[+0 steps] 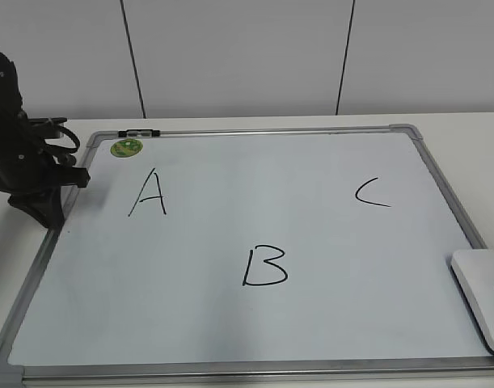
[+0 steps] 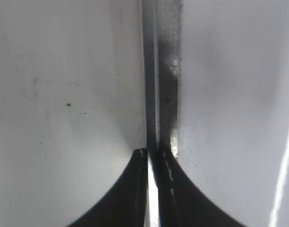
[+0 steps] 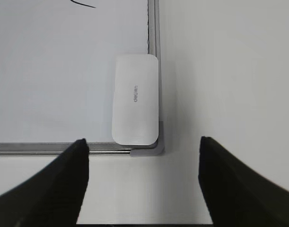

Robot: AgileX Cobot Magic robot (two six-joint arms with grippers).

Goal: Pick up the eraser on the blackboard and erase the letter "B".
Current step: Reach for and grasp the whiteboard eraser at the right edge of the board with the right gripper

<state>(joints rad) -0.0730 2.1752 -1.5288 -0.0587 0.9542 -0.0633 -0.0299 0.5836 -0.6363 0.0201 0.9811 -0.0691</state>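
The blackboard (image 1: 230,315) is a white board with a silver frame, lying flat on the table. The black letter "B" (image 1: 264,267) sits in its lower middle, with "A" (image 1: 149,194) to the upper left and "C" (image 1: 371,194) to the upper right. The white eraser (image 1: 483,295) lies on the board's near right corner; in the right wrist view it (image 3: 135,105) rests against the frame. My right gripper (image 3: 143,144) is open and empty, above the table just short of that corner. My left gripper (image 2: 152,153) is shut on the board's left frame (image 2: 161,71).
A small green round magnet (image 1: 126,148) sits at the board's far left corner, next to a black clip (image 1: 139,133) on the frame. The left arm (image 1: 24,153) stands at the board's left edge. White table (image 3: 229,71) lies right of the board.
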